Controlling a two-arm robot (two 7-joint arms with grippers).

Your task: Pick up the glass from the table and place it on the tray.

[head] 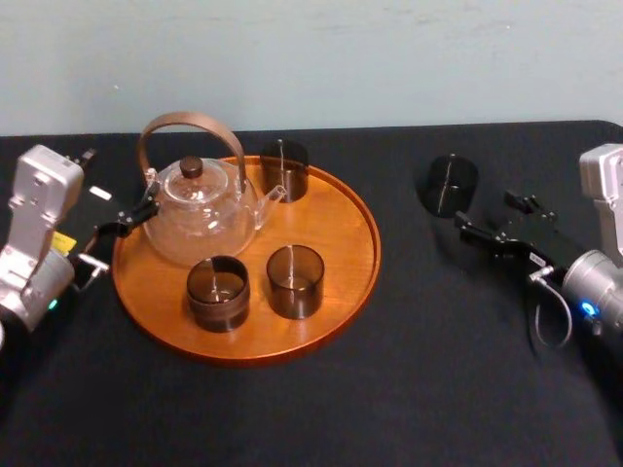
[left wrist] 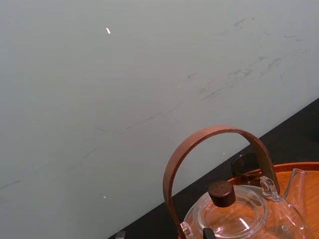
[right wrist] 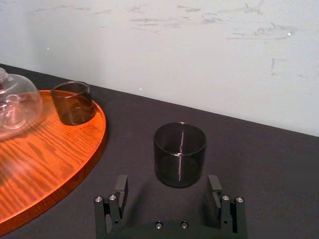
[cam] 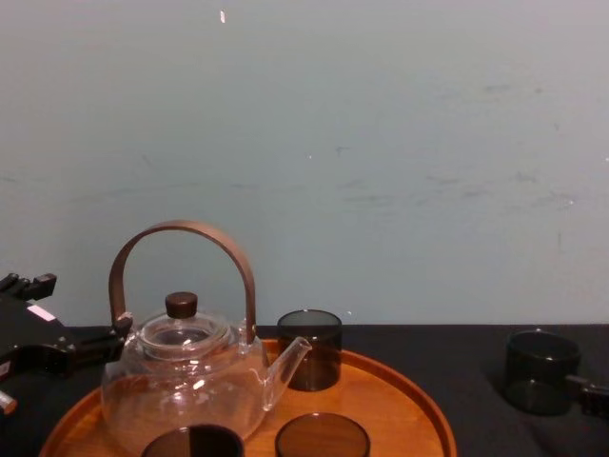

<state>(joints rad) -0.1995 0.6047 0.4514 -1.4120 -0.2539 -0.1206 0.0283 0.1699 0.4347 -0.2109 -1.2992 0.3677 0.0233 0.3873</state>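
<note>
A dark smoked glass (head: pixel 449 184) stands upright on the black table (head: pixel 438 370), to the right of the round orange-brown tray (head: pixel 355 209). My right gripper (head: pixel 494 222) is open just short of the glass, pointing at it. In the right wrist view the glass (right wrist: pixel 179 153) stands just beyond the spread fingers (right wrist: pixel 214 191), untouched. From the chest the same glass (cam: pixel 541 370) appears at the far right. My left gripper (head: pixel 125 226) is open at the tray's left rim, beside the glass teapot (head: pixel 200 209), holding nothing.
On the tray stand the teapot with its arched brown handle (cam: pixel 181 228) and three more dark glasses: one at the back (head: pixel 284 170) and two at the front (head: pixel 295 280) (head: pixel 218 292). A pale wall rises behind the table's far edge.
</note>
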